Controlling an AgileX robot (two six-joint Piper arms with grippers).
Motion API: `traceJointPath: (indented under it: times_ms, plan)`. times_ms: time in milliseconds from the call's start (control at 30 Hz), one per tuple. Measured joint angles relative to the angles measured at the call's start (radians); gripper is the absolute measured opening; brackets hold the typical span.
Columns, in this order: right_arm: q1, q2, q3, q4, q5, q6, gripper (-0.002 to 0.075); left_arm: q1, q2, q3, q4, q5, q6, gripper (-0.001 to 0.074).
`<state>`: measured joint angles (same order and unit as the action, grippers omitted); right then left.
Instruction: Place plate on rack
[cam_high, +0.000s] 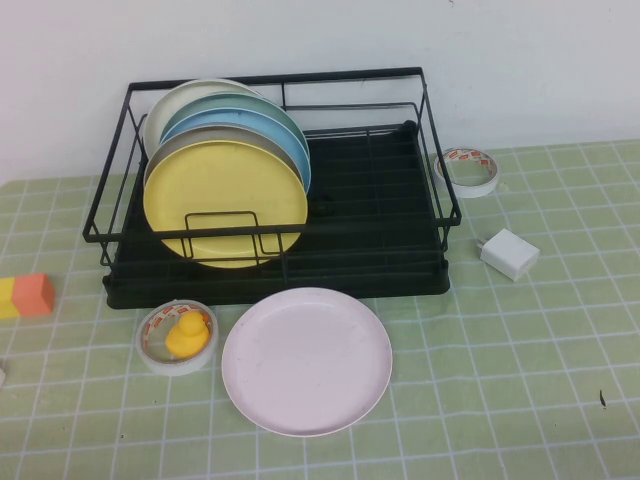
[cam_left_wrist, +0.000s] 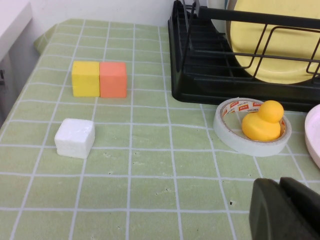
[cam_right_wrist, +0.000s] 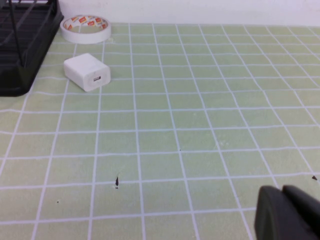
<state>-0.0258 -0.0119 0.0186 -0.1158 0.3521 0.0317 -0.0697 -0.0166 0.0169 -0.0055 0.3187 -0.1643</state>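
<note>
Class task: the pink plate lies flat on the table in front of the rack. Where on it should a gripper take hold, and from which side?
Grip the pink plate at its raised rim on its right edge, from the open table side; lying flat, only the rim offers a pinch. The rack blocks the far side. Both grippers, left gripper and right gripper, sit off the plate.

We see a table (cam_high: 520, 400) covered in a green checked cloth. The black wire rack (cam_high: 380, 250) sits toward the far edge, centre-left. The pale pink plate (cam_high: 307, 360) lies flat just nearside of it. Beside the plate, a tape roll (cam_high: 150, 352) rings a yellow rubber duck (cam_high: 186, 333). Yellow and orange blocks (cam_high: 26, 296) and a white cube (cam_left_wrist: 75, 138) lie near the left edge. Another tape roll (cam_high: 468, 170) and a white charger (cam_high: 509, 252) lie right of the rack.
</note>
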Motion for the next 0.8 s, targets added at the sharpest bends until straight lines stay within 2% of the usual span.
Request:
traceJointPath:
  times_ms: [667, 800]
  plan:
    - [0.0, 0.0, 0.0, -0.011, -0.002, 0.0, -0.0002, 0.0, 0.0, 0.0, 0.005, 0.001, 0.0, -0.0002]
    - [0.0, 0.0, 0.006, -0.018, -0.053, 0.0, -0.0002, 0.0, 0.0, 0.0, 0.013, -0.028, 0.002, -0.0002]
